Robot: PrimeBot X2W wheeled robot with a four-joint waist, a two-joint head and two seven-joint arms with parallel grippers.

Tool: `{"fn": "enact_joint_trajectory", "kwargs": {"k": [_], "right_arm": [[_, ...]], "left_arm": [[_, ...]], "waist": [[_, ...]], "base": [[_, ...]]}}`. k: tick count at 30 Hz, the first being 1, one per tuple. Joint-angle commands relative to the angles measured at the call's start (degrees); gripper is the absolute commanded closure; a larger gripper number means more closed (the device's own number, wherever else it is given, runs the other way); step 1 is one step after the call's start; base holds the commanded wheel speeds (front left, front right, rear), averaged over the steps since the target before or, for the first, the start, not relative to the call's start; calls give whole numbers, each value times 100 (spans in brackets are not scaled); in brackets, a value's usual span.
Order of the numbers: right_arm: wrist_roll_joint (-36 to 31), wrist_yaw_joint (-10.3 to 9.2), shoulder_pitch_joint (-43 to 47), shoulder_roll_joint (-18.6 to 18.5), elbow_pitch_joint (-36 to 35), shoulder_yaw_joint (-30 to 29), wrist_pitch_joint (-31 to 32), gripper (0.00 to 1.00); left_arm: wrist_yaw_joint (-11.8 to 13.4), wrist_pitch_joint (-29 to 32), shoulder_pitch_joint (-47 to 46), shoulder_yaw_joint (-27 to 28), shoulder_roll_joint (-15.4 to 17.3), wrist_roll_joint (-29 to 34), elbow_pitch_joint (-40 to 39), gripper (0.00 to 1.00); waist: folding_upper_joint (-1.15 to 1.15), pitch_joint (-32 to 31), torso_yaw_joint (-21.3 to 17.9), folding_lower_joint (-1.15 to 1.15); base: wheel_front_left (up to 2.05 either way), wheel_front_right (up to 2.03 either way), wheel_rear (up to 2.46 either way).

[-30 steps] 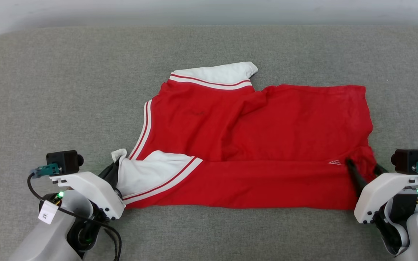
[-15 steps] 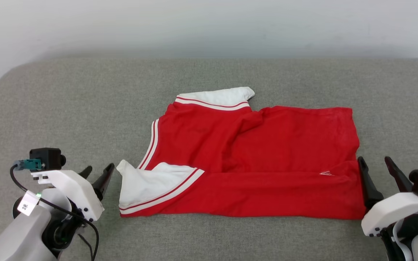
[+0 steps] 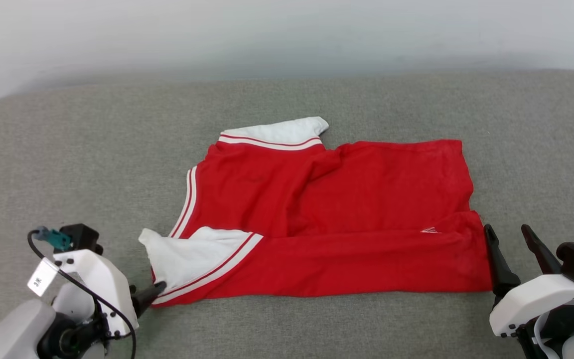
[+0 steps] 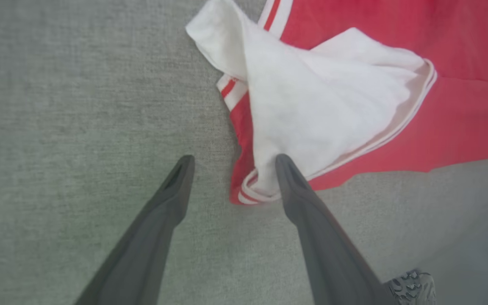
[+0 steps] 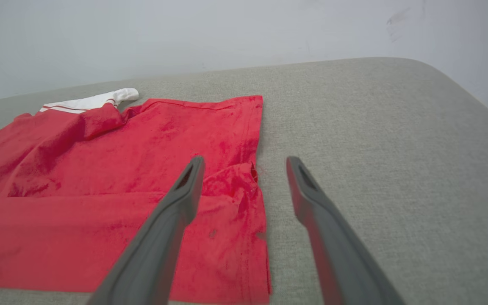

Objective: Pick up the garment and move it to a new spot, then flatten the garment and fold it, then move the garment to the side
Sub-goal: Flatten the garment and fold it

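The red jersey [image 3: 327, 219] is laid flat near the middle of a gray fabric-covered padded surface [image 3: 68, 164], with its near strip folded back over its body. Its white sleeves are turned to the robot's left and its hem to the robot's right.

At the jersey's sleeve end, the left gripper [image 4: 234, 160] is seen with its fingers spread apart and nothing clamped between them. One fingertip is placed over the striped cuff corner of the near white sleeve [image 4: 311, 106], though contact cannot be told. The other fingertip is held over bare surface just beside the jersey.

At the jersey's hem end, the right gripper [image 3: 506, 228] is likewise spread wide and empty. One finger is seen across the near hem corner, the other over bare surface just beside the hem edge. A small white logo [image 3: 430, 230] is printed on the jersey near that corner.

The far sleeve [image 3: 282, 132] is folded out past the jersey's far edge. Beyond that edge a wide band of bare surface is left, ended by a rounded border against a pale wall [image 3: 287, 35]. Bare surface is also left past both ends of the jersey and along its near edge, with most room past the sleeve end.
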Motion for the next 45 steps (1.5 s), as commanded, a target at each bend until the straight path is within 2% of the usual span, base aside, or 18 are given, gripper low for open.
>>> {"fn": "enact_joint_trajectory", "kwargs": {"k": [1, 6, 7, 8, 10, 13, 15, 18, 19, 23, 26, 31, 39, 40, 41, 42, 43, 45], "right_arm": [[26, -5, 19, 42, -45, 12, 19, 0], [102, -5, -22, 76, -77, -28, 109, 0], [138, -5, -31, 80, -70, -37, 142, 0], [190, -5, -39, 80, -69, -55, 194, 0], [279, -5, -48, 40, -87, -98, 312, 0], [452, -5, -42, -79, -127, -164, 644, 0], [591, -4, -20, -159, -134, -199, 1022, 0], [742, -5, 43, -340, -120, -241, 1905, 0], [742, -5, 43, -340, -120, -241, 1905, 0], [948, -5, -12, -525, -257, -222, 3061, 0], [1006, -5, -153, -593, -357, -149, 3612, 0], [1005, -5, -423, -626, -207, 77, 3931, 0], [1104, -3, -653, -515, 557, 414, 4195, 0], [1132, -2, -658, -496, 623, 471, 4230, 13], [1171, -1, -666, -473, 672, 503, 4242, 62], [1195, 0, -672, -462, 712, 524, 4259, 91], [1208, 4, -689, -469, 748, 534, 4271, 100], [1229, 3, -721, -482, 769, 518, 4236, 100]], "left_arm": [[21, 7, 102, -30, -48, -39, 31, 0], [-40, 150, 99, -152, -242, -107, 221, 0], [-83, 203, 106, -214, -292, -105, 271, 11], [-109, 246, 116, -256, -355, -132, 311, 53], [-183, 305, 122, -319, -480, -185, 378, 100], [-288, 269, 127, -339, -568, -197, 441, 100], [-349, 172, 74, -299, -511, -136, 479, 100], [-429, -1, -27, -218, -448, -54, 496, 100], [-429, -1, -27, -218, -448, -54, 496, 100], [-442, -209, -168, -123, -316, 87, 425, 100], [-412, -333, -277, -86, -244, 229, 255, 100], [-279, -408, -405, -70, -171, 397, -96, 100], [-185, -456, -399, -84, -178, 462, -369, 100], [-179, -458, -379, -82, -177, 459, -375, 100], [-177, -464, -359, -78, -172, 454, -375, 100], [-175, -473, -347, -74, -167, 451, -376, 100], [-170, -477, -340, -72, -165, 450, -375, 100], [-164, -486, -328, -71, -166, 452, -368, 100]], "waist": [[0, 110, -80, 0], [0, 284, -147, 0], [0, 299, -152, 0], [0, 314, -155, 0], [0, 326, -154, 0], [0, 302, -145, 0], [0, 270, -127, 0], [0, 222, -93, 0], [0, 222, -93, 0], [0, 199, -36, 0], [0, 249, 30, 0], [0, 425, 146, 0], [0, 631, 268, 0], [0, 638, 270, 0], [0, 641, 270, 0], [0, 644, 270, 0], [0, 642, 272, 0], [0, 625, 272, 0]], "base": [[0, 0, 0], [0, 0, 0], [0, 0, 0], [0, 0, 0], [0, 0, 0], [0, 0, 0], [0, 0, 0], [0, 0, 0], [0, 0, 0], [0, 0, 0], [0, 0, 0], [0, 0, 0], [0, 0, 0], [0, 0, 0], [0, 0, 0], [0, 0, 0], [0, 0, 0], [0, 0, 0]]}}
